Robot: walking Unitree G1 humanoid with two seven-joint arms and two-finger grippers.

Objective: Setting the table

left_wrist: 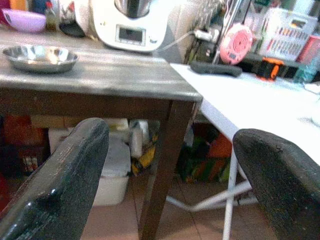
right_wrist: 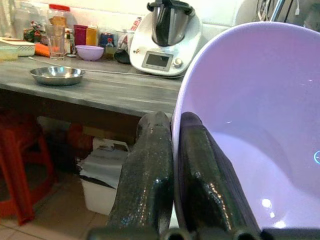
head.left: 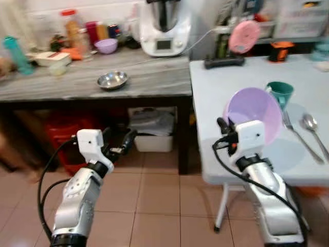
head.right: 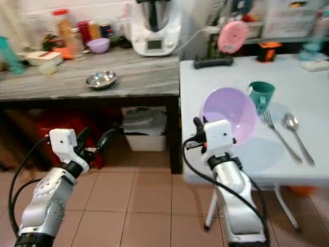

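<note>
Since the bowl (head.left: 255, 112) looks like light, slick plastic, I've got my right end effector (right_wrist: 172, 150) pinching its rim over the desk (head.left: 241, 82); left end effector (head.left: 121, 144) hangs open.

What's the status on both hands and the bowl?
Right hand shut on rim of lilac plastic bowl, tilted above white table. Left hand open, idle, high over floor. Teal mug, fork, spoon beside bowl.

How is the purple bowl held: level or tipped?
Tipped. The purple bowl stands on edge above the white table, its rim pinched by the right claw, its empty inside showing.
</note>
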